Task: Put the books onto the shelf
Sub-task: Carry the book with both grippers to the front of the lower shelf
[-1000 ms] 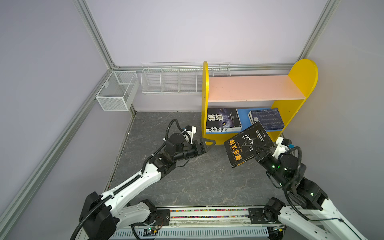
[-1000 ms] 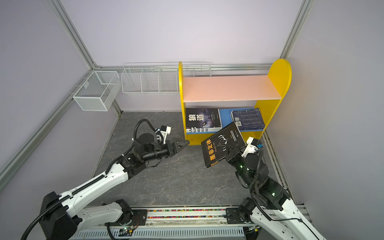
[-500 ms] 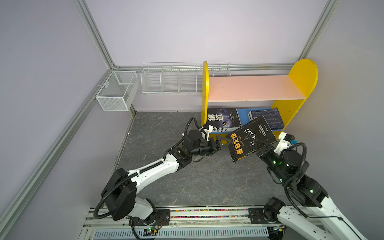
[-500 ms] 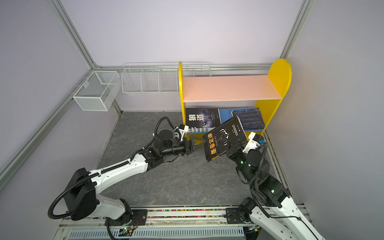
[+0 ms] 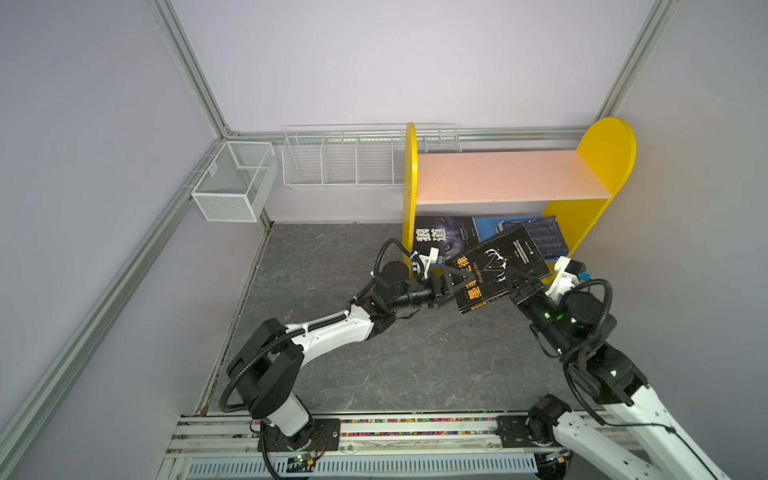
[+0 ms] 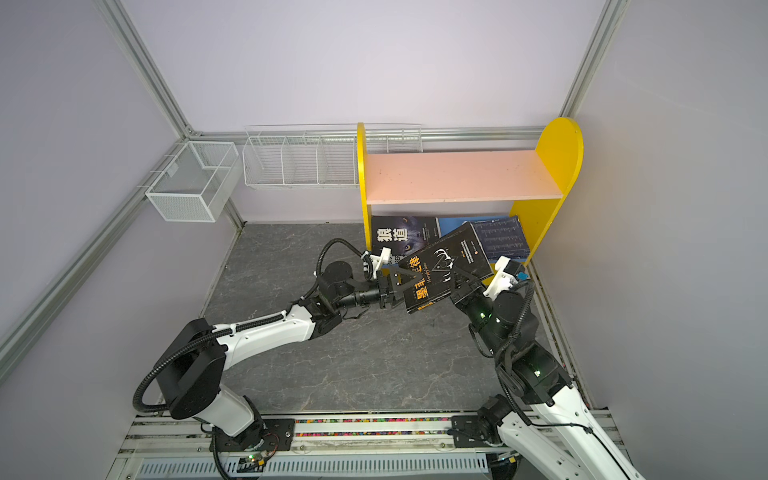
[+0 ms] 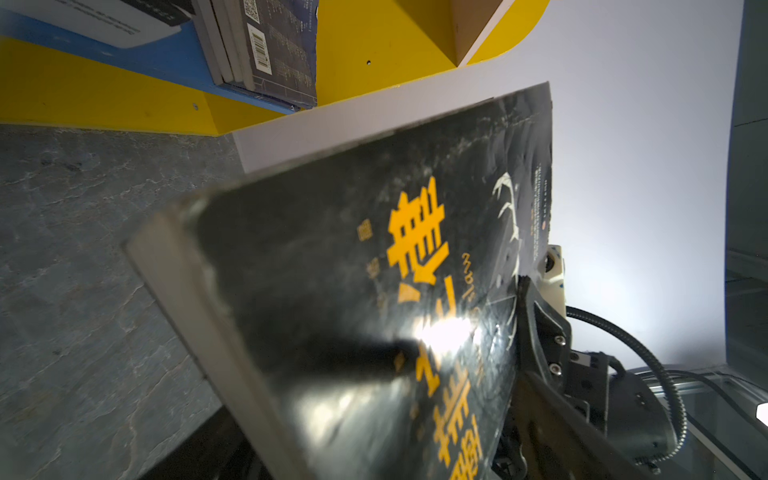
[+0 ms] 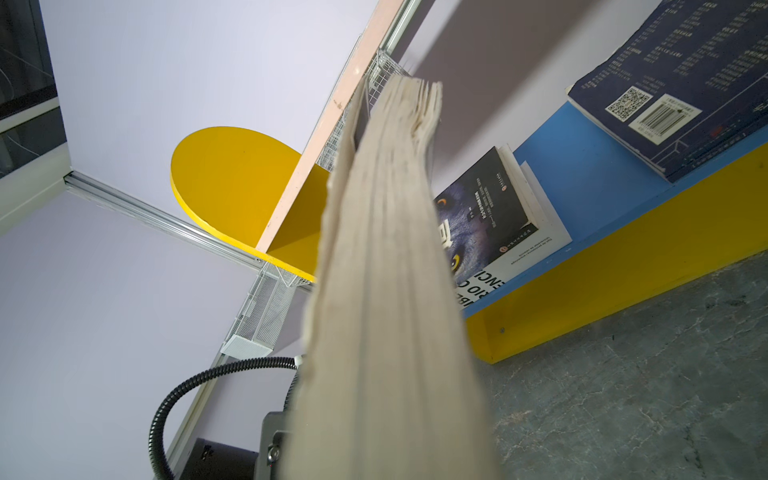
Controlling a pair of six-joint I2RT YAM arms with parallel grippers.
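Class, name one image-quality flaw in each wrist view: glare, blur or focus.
Left wrist view: white glare on the glossy cover of the black book, its near corner blurred. Right wrist view: the book's page edges look soft, the shelf behind is sharper.

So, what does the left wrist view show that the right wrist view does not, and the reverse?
Only the left wrist view: the front cover of the black book, with its orange title, and the right pincer clamped on its edge. Only the right wrist view: the yellow eyes on the wolf book, and a white wire basket. Both: the held book, the shelf's yellow side, its blue lower board, the navy books and the grey floor.
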